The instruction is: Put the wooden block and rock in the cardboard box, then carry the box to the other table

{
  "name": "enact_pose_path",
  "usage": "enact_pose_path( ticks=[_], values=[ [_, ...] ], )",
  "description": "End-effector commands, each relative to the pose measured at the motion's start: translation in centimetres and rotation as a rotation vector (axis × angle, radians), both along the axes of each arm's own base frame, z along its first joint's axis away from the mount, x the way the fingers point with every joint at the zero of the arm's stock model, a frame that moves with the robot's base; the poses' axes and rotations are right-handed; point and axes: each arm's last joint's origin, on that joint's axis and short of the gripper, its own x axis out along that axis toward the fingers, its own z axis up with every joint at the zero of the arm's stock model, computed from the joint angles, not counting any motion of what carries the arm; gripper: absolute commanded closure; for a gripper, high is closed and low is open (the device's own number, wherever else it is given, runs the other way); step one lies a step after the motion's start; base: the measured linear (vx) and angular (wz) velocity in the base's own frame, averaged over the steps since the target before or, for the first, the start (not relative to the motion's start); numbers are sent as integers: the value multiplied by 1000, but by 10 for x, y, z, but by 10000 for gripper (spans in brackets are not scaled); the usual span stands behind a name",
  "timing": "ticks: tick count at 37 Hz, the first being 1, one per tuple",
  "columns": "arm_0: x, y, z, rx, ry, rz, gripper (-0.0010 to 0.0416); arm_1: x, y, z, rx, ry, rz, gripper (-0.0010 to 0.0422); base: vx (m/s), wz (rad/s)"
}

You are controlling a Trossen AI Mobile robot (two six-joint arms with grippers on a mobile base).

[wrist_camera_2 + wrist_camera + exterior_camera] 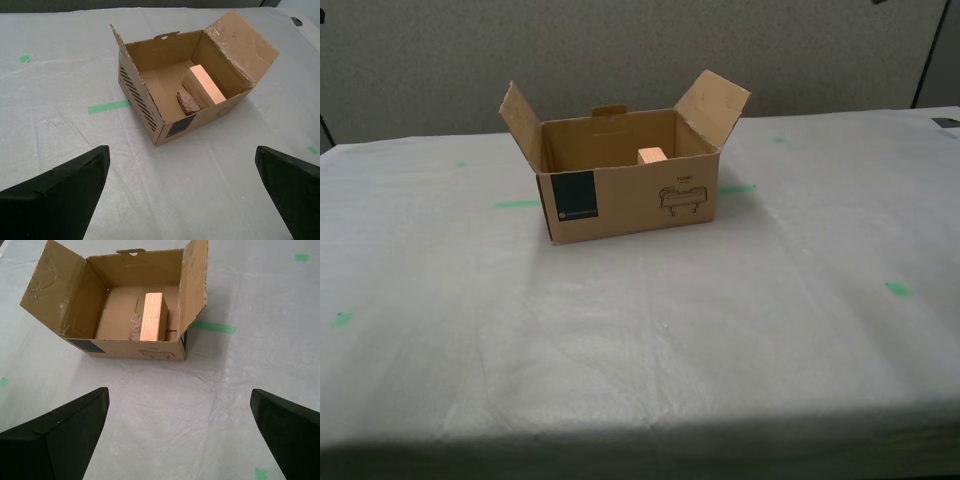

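The cardboard box (625, 205) stands with its flaps up on the other table (640, 340), a wrinkled pale sheet with green tape marks. Inside the box (165, 125) lie the wooden block (203, 86) and the rock (188, 102), touching each other. The first wrist view shows the box (135, 347) with the block (152, 316) and the rock (135, 327) beside it. In the exterior view only the block's end (652, 156) shows above the box wall. My first gripper (180, 435) and my second gripper (182, 192) are both open, set back from the box and holding nothing. Neither arm appears in the exterior view.
Green tape marks (516, 204) lie on the sheet beside the box, with others (899, 289) toward the exterior view's right. A grey wall (620, 50) stands behind the table. A dark object (946, 122) sits at the table's far edge at the exterior view's right.
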Motion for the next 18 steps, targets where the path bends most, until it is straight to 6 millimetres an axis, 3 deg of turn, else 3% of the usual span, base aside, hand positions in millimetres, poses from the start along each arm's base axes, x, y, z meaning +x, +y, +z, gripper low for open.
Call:
enact_pose_path(
  ticks=[1,18],
  values=[
    [0,0,0,-2,-2,-2,12,0,0,0,0,-2,0,14,0,0],
    [0,0,0,-2,-2,-2,12,0,0,0,0,-2,0,14,0,0]
  ],
)
